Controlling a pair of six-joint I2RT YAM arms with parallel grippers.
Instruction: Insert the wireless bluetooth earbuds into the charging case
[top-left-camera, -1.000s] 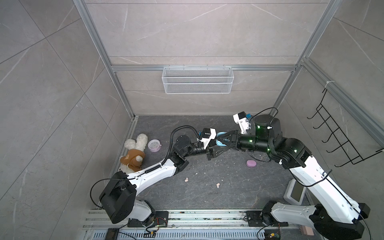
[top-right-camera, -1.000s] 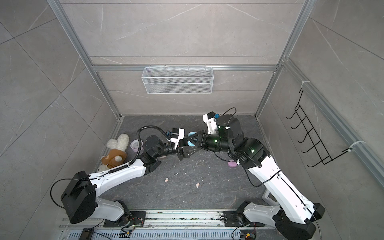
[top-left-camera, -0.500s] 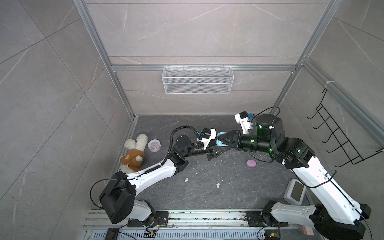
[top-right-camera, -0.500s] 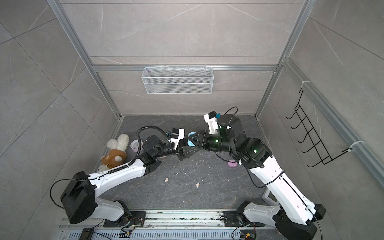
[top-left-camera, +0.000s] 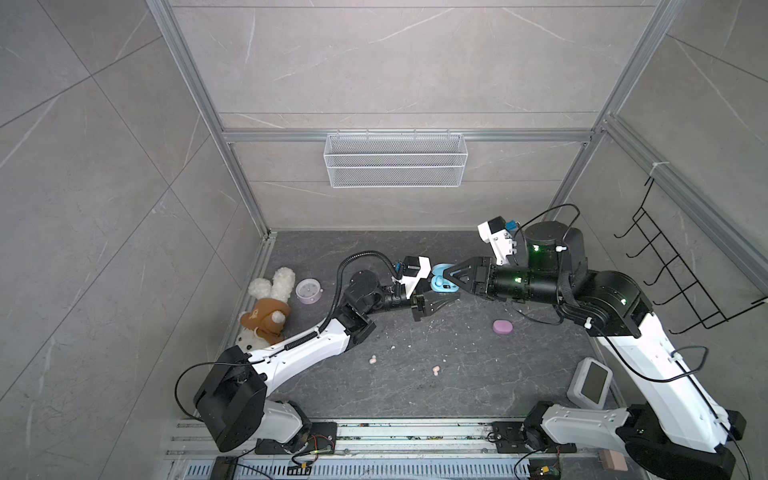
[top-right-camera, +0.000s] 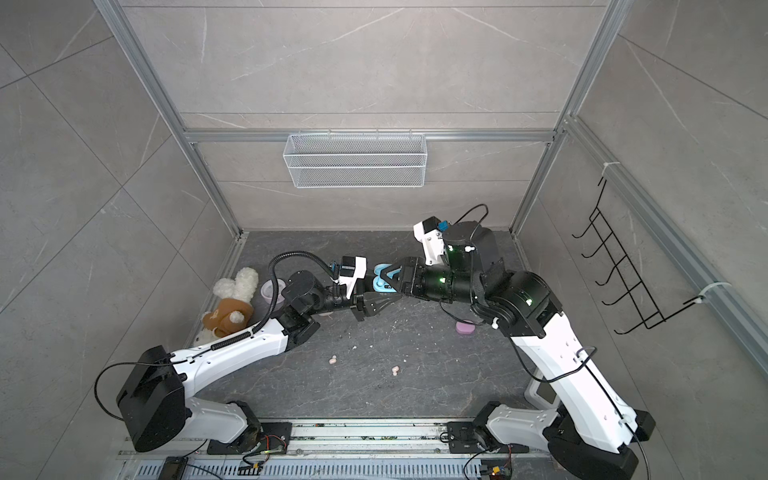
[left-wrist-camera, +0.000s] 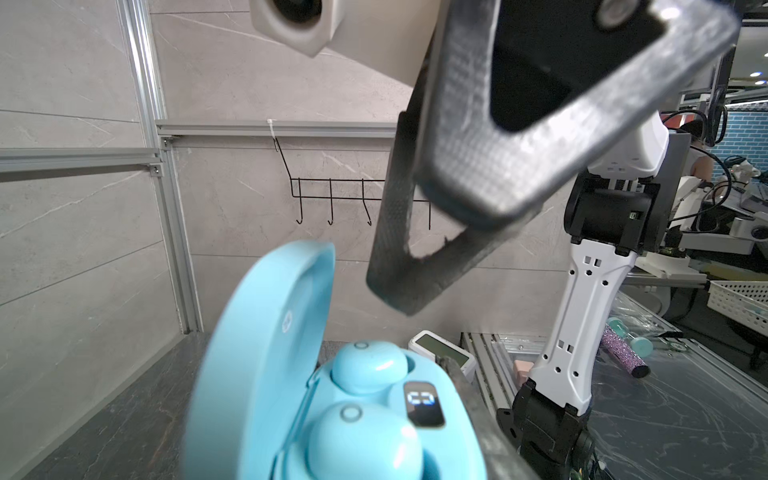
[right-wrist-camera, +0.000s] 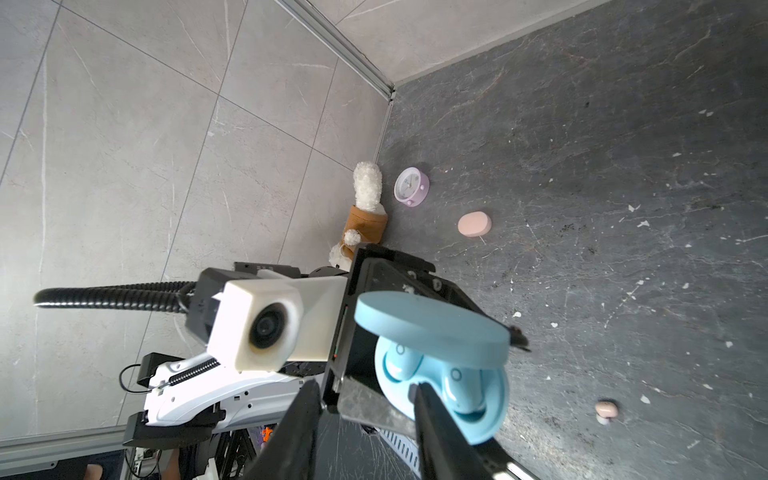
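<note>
While left gripper (top-left-camera: 434, 301) jaws pinch blue charging case (left-wrist-camera: 266, 353) above desk (top-left-camera: 415, 399), lid open, two light blue earbuds (left-wrist-camera: 368, 365) sit in its wells. Right gripper (right-wrist-camera: 363, 390) just beside case, jaws spread, nothing between; one jaw overlaps case front, contact unclear. Two peach-pink earbuds (top-left-camera: 373, 360) loose on desk, apart from each other. Lilac case (top-left-camera: 502, 327) shut, near right arm.

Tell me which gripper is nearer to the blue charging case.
Left. The left gripper is shut on the blue charging case, holding it. The right gripper hovers open at the case's open side; whether it touches is unclear.
</note>
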